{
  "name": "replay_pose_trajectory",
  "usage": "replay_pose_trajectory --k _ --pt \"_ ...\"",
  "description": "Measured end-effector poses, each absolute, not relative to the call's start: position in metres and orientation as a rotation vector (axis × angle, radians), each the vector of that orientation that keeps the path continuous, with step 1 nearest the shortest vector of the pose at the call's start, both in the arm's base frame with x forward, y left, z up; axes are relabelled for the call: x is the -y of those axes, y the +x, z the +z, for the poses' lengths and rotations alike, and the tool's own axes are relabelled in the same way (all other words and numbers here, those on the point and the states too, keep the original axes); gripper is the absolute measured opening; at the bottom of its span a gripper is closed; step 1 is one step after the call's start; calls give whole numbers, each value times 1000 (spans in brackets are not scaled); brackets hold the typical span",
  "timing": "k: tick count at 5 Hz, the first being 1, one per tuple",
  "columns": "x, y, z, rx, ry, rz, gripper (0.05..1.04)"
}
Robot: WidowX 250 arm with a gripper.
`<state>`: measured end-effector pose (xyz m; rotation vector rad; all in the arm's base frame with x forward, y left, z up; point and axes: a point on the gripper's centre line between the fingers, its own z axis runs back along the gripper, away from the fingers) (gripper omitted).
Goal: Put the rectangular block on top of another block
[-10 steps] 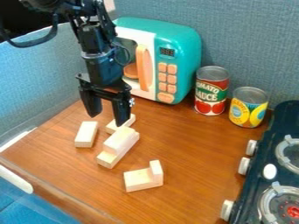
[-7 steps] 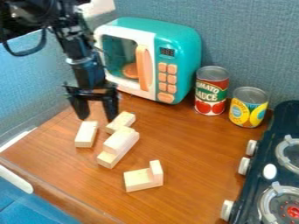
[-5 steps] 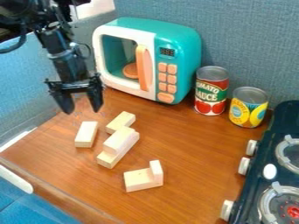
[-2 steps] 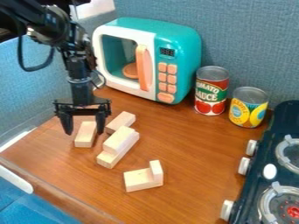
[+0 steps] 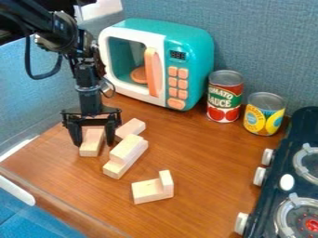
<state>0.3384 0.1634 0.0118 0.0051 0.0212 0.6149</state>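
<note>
Microwave (image 5: 192,44): teal casing, white front, orange handle (image 5: 152,72) and buttons (image 5: 177,85); stands upright at the rear of the brown table (image 5: 202,155). Red can (image 5: 225,96): upright, near the microwave's right side. Yellow can (image 5: 264,114): upright, shorter, between red can and stove. Stove (image 5: 288,155): dark, at the right edge, pale knobs (image 5: 260,176) facing the table. Wall (image 5: 267,37): blue-grey, behind.

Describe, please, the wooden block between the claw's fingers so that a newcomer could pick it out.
Start from the teal toy microwave at the back of the brown tabletop. Toward the view's left edge, the open claw flanks a pale rectangular block. It lies flat and is the leftmost block, with none stacked on it.
</note>
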Motion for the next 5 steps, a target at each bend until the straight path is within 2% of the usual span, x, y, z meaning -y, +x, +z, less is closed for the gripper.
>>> replay_pose_trajectory --k 1,2,3,4,5 --pt "-163 342 12 7 -40 610 663" --pt "-163 340 11 10 -87 604 557" --pt "-157 329 18 -4 -108 564 558" --pt "-154 318 69 76 -82 450 557" --pt "-141 315 111 136 28 358 557"
